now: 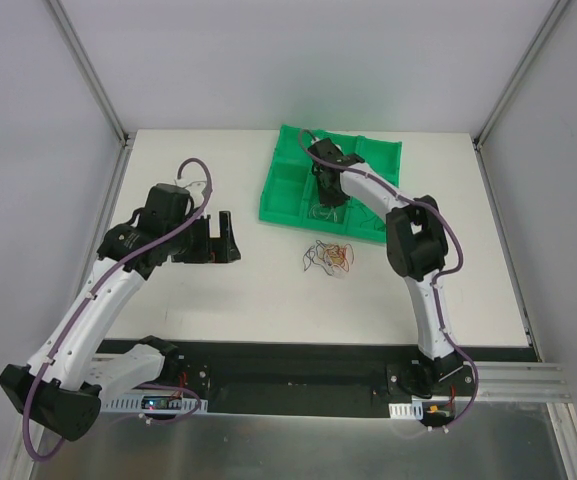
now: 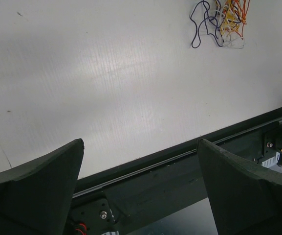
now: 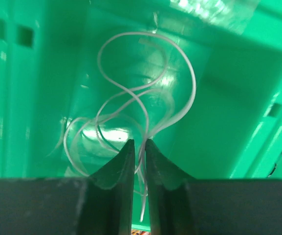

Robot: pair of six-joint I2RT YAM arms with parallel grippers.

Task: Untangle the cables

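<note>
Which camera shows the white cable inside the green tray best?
The right wrist view: the white cable fills it, looping in the green tray between the fingertips of the right gripper. The top view shows only a faint trace; the left wrist view none.

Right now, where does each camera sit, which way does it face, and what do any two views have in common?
Top external: above and behind the bases, looking down on the table, green tray, left arm and right arm.
Left wrist: on the left arm, looking across the table past its near rail; the open left gripper frames the bottom.
Right wrist: looking down into the tray; the right gripper, nearly shut, pinches a white cable.
Shared: top and left wrist both show the cable tangle.
</note>
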